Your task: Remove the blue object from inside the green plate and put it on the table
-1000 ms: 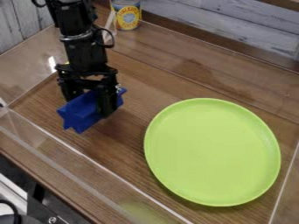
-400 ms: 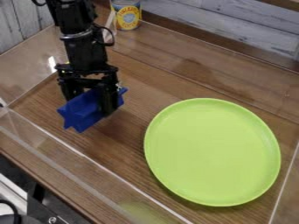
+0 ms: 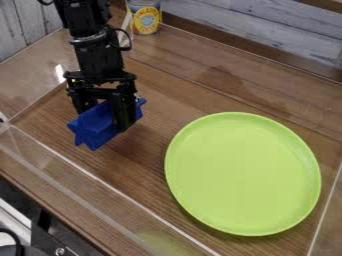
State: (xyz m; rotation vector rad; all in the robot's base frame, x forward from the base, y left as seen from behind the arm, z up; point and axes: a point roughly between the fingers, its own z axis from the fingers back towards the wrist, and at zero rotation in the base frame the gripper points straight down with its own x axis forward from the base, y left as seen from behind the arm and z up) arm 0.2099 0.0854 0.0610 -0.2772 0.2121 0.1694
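The large round lime-green plate holds nothing — the deep-blue blocky object is beside it, over the brown wood-grain table, between the black robot gripper's fingers; whether they grip it, I cannot tell.

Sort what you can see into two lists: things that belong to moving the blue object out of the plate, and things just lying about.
Part of the job:
- blue object, at the gripper
- green plate
- table

Just lying about:
- can at the table's far side
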